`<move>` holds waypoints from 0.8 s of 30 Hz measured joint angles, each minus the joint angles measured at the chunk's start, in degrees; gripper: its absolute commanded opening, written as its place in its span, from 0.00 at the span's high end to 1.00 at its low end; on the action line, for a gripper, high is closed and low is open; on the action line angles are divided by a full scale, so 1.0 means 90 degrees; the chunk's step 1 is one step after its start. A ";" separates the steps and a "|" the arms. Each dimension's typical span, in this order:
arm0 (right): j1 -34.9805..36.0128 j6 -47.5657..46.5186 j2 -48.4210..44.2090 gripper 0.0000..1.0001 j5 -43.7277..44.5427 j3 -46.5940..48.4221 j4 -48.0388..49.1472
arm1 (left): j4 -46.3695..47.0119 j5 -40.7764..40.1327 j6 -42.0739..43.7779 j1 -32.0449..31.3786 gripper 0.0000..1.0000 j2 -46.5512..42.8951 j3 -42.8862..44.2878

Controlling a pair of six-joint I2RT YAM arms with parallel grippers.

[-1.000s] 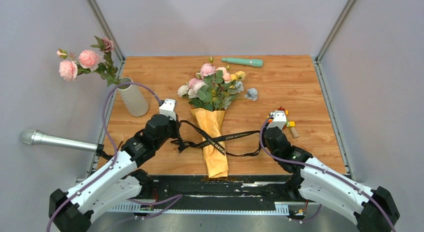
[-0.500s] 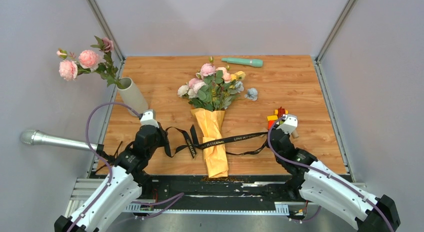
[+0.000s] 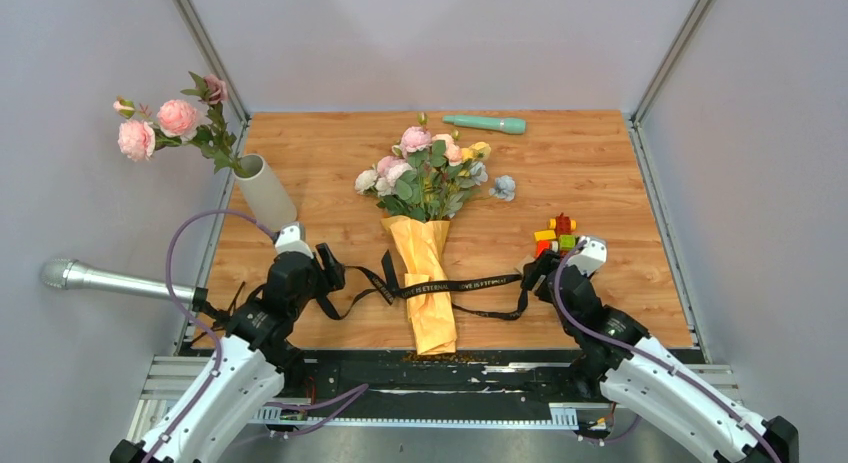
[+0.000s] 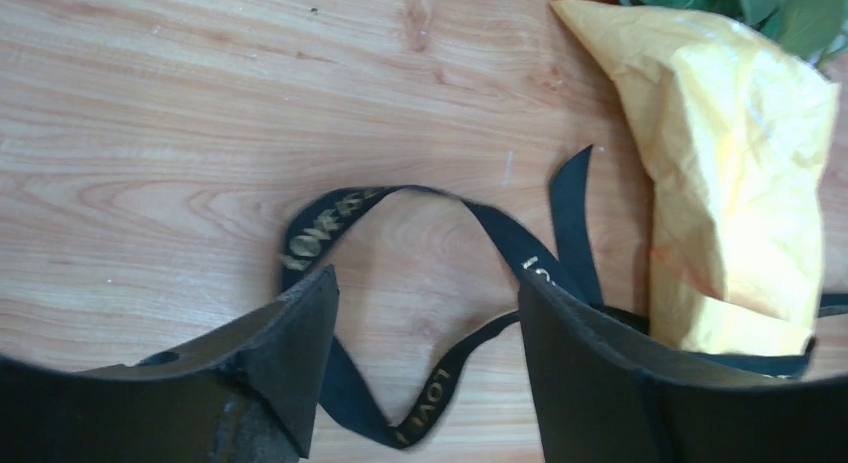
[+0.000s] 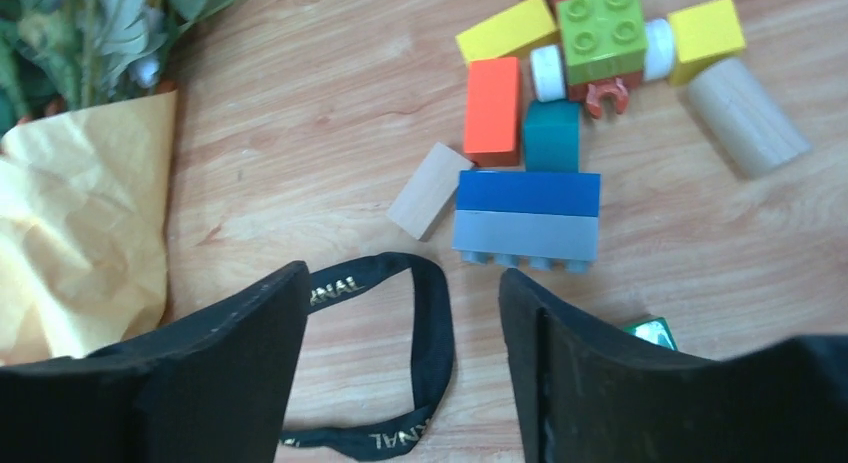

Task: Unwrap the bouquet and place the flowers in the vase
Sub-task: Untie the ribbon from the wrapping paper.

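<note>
Hovering low over the wooden table [image 3: 600,163], we have both pincers spread wide and gripping nothing. Our left gripper [image 4: 425,313] hangs just left of the bouquet [image 3: 428,283], jaws apart above a loop of the black strap [image 4: 340,208]. Our right gripper [image 5: 400,303] sits on the bouquet's other side, jaws parted over the strap's far end, near the toy blocks [image 5: 560,113]. The bouquet lies mid-table, orange paper wrapped around the stems, strap draped across it, flowers [image 3: 425,173] pointing away from us. The vase [image 3: 266,195] leans at the left edge, holding pink blooms [image 3: 160,123]
</note>
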 measured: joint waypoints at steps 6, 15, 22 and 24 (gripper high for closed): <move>-0.0007 -0.0673 -0.0221 0.21 -0.0923 0.0136 0.0204 | -0.0015 0.0644 0.0386 0.0002 0.19 0.0874 0.0879; 0.0374 -0.1268 0.1783 0.22 -0.2960 0.0206 0.1846 | 0.0716 0.1379 0.0381 -0.1120 0.13 0.1797 0.0673; 0.2033 -0.1086 0.3349 0.24 -0.2516 0.0848 0.2565 | 0.1430 0.1304 0.0051 -0.2154 0.13 0.2446 0.0172; 0.2407 -0.0962 0.3781 0.24 -0.2293 0.1088 0.2841 | 0.1569 0.1234 -0.0053 -0.2198 0.12 0.2453 0.0032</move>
